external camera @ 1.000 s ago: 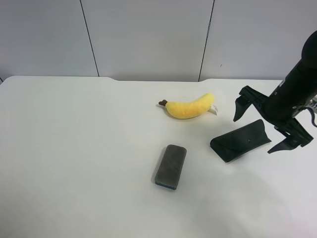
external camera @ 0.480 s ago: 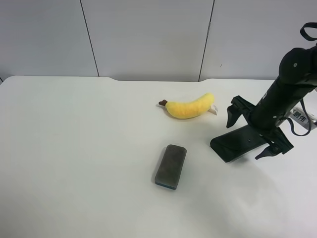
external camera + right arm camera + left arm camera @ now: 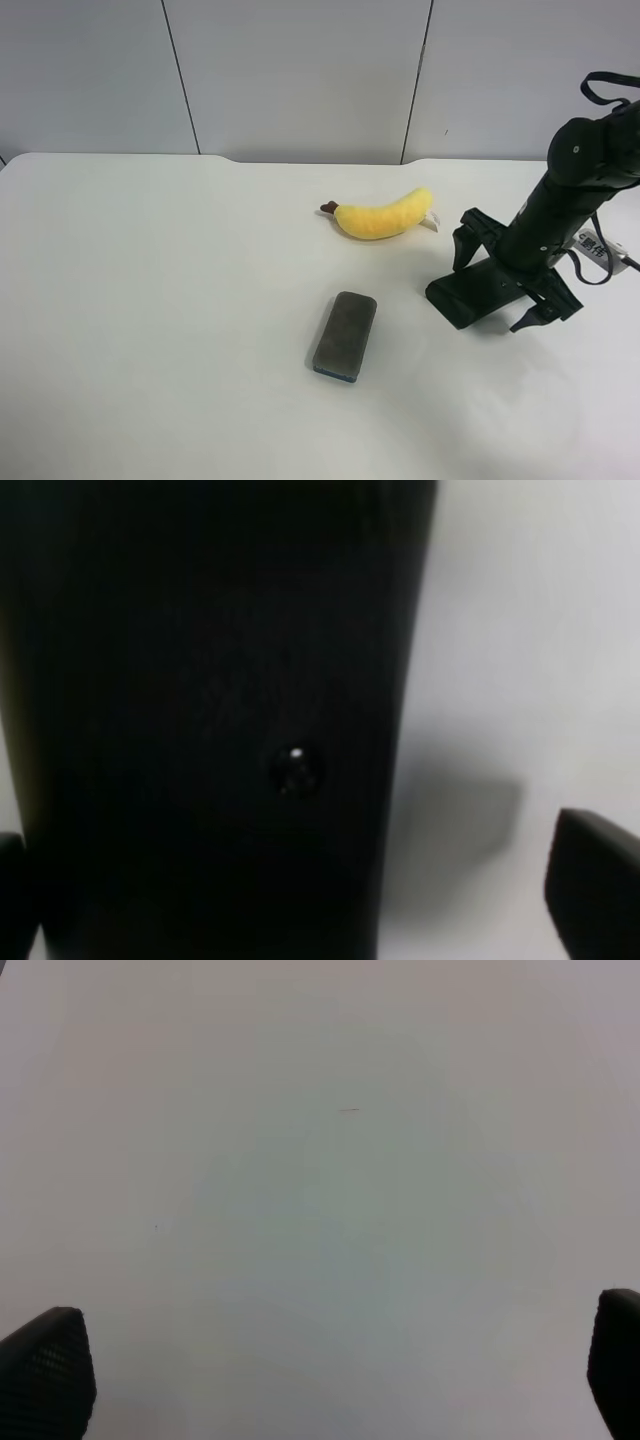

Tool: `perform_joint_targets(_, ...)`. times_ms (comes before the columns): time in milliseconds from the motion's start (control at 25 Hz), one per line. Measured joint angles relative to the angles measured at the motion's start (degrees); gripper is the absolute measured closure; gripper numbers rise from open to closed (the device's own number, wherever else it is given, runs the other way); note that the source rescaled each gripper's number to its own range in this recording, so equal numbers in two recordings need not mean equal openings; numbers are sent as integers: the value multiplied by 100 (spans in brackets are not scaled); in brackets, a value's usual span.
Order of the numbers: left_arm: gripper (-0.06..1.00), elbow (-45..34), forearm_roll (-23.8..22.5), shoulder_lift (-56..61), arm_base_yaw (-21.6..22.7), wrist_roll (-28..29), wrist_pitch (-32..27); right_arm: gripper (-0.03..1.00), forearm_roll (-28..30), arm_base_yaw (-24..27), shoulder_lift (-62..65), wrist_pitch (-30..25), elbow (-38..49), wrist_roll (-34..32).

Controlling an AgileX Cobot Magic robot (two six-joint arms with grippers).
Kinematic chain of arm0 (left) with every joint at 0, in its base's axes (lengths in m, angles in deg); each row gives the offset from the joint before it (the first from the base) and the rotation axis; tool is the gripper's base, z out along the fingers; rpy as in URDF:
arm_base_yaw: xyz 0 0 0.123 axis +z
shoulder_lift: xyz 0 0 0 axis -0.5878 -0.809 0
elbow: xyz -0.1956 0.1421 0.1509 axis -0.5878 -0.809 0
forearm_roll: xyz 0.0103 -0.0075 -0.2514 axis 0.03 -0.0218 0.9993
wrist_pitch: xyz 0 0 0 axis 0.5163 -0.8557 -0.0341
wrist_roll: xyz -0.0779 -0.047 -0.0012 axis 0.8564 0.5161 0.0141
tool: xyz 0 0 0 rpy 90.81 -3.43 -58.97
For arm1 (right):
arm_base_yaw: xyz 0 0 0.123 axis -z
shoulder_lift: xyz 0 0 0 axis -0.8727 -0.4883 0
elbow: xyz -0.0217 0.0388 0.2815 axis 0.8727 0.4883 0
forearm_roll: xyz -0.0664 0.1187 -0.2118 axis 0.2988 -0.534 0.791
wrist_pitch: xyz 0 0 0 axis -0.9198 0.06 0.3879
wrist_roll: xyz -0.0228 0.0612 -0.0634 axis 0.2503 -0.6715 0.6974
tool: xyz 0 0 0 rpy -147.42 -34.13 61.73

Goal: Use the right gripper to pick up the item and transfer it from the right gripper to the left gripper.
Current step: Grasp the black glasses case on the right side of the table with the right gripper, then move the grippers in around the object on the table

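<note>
A black glasses case (image 3: pixel 463 298) lies flat on the white table (image 3: pixel 150 300), at the exterior high view's right. The arm on that side is my right arm, since the right wrist view is filled by the same case (image 3: pixel 200 680) with its small snap stud (image 3: pixel 295 770). My right gripper (image 3: pixel 503 278) is open and low over the case, one finger on each side of it, and hides the case's far end. In the right wrist view the gripper (image 3: pixel 300 900) shows only its two fingertips (image 3: pixel 595 880) at the frame's edges. My left gripper (image 3: pixel 330 1370) is open and empty over bare table.
A yellow plush banana (image 3: pixel 385 215) lies just behind and to the left of the case. A dark grey block with a blue edge (image 3: pixel 345 335) lies toward the middle of the table. The left arm does not show in the exterior high view.
My right arm has moved left and down from beside the case, so its open fingers now straddle the case. The case, the banana and the grey block have not moved.
</note>
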Motion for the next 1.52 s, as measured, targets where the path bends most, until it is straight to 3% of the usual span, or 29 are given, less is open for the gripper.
perform_joint_targets(160, -6, 0, 0, 0, 0, 0, 0, -3, 0, 0, 0, 0, 0, 19)
perform_joint_targets(240, -6, 0, 0, 0, 0, 0, 0, 2, 0, 0, 0, 0, 0, 36)
perform_joint_targets(320, -6, 0, 0, 0, 0, 0, 0, 17, 0, 0, 0, 0, 0, 40)
perform_joint_targets(520, -6, 0, 0, 0, 0, 0, 0, 66, 0, 0, 0, -29, 0, 40)
perform_joint_targets(560, -6, 0, 0, 0, 0, 0, 0, 70, 0, 0, 0, -42, 0, 40)
perform_joint_targets(760, -6, 0, 0, 0, 0, 0, 0, 73, -30, 0, 20, -118, -25, 134)
perform_joint_targets(880, -6, 0, 0, 0, 0, 0, 0, 81, -139, 0, 97, -332, -87, 282)
perform_joint_targets(960, -6, 0, 0, 0, 0, 0, 0, 92, -152, 0, 217, -583, -183, 437)
perform_joint_targets(1280, -6, 0, 0, 0, 0, 0, 0, 92, -152, 0, 770, -2017, -955, 1434)
perform_joint_targets(1520, -6, 0, 0, 0, 0, 0, 0, 93, -152, 0, 1112, -2702, -1418, 2739)
